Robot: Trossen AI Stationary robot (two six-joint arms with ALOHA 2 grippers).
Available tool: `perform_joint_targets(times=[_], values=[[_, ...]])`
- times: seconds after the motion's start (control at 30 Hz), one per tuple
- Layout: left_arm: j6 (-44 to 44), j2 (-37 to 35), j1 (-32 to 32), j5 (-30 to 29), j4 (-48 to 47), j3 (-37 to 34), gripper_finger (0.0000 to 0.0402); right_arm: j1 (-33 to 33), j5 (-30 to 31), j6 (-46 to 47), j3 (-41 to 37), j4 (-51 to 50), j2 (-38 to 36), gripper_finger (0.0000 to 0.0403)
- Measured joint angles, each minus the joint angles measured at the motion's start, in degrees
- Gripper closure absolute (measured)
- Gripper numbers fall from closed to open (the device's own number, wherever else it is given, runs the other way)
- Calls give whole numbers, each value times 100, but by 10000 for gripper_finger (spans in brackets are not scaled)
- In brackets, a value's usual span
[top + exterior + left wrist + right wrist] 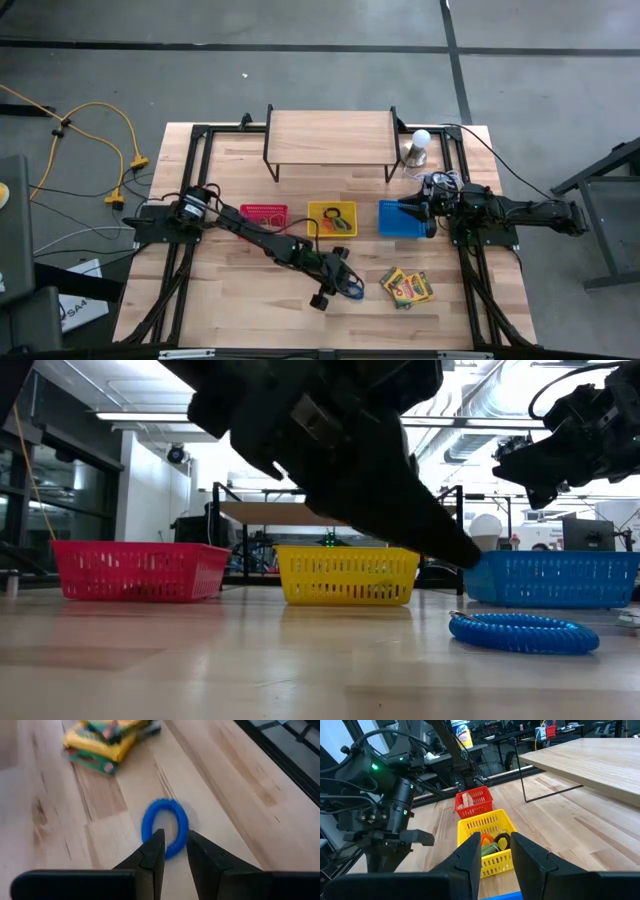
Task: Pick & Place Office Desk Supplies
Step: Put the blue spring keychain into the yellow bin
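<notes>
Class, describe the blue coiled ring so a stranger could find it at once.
Start at the row of three baskets, red, yellow and blue. On the bare wood toward the table's front lies the blue ring, at the left gripper. Its neighbours are flat yellow-and-green crayon boxes; it alone is round.

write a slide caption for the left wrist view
Left end effector open over a blue ring, crayon boxes beyond.

This looks like a robotics lab or workshop rather than an office. The wooden table (300, 310) sits on a grey concrete floor (300, 70) marked with dark lines, and a yellow cable (110, 125) trails across it. The low view shows ceiling strip lights (150, 415), exposed ductwork (480, 430) and glass partitions. Behind the arms, benches carry what may be a wipes canister (461, 732).
</notes>
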Motion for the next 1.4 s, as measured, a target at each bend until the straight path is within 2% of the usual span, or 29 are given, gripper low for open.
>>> perform_joint_targets(times=[0.23, 0.67, 1.0, 1.4], values=[[311, 60, 4, -259, 1, -1, 324, 1, 0, 0, 1, 1, 1, 309], [1942, 150, -125, -429, -88, -1, 324, 1, -1, 0, -2, 6, 0, 309], [2546, 150, -149, -707, -165, -1, 324, -2, -2, 0, 1, 10, 2, 309], [2744, 330, -138, -728, -46, 6, 324, 0, -4, 0, 0, 3, 0, 309]])
